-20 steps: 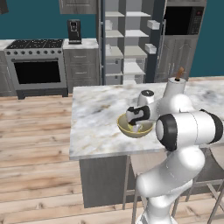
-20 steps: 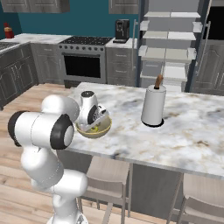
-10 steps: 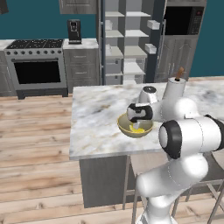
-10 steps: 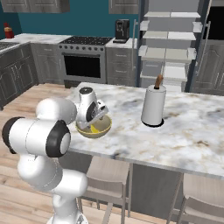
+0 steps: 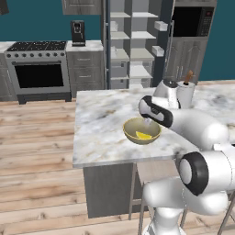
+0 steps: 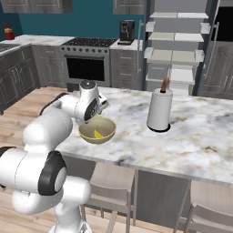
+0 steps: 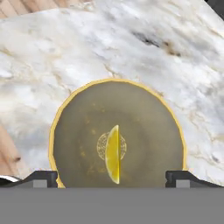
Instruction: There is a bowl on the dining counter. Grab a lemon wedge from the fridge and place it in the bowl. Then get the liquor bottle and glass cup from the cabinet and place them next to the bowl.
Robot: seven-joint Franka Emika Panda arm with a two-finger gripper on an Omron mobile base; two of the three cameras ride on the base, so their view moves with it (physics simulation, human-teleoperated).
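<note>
A yellow lemon wedge lies in the middle of the olive, yellow-rimmed bowl.

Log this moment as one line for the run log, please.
step: lemon placed | lemon wedge: lying in bowl on dining counter | gripper: open above bowl | bottle, cup: not yet fetched

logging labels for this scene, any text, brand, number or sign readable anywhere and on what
No readable text, brand, number or sign in any view.
bowl: a faint round mark at its centre under the lemon wedge, too blurred to read as text.
coffee machine, microwave, paper towel roll: no lettering can be made out.
</note>
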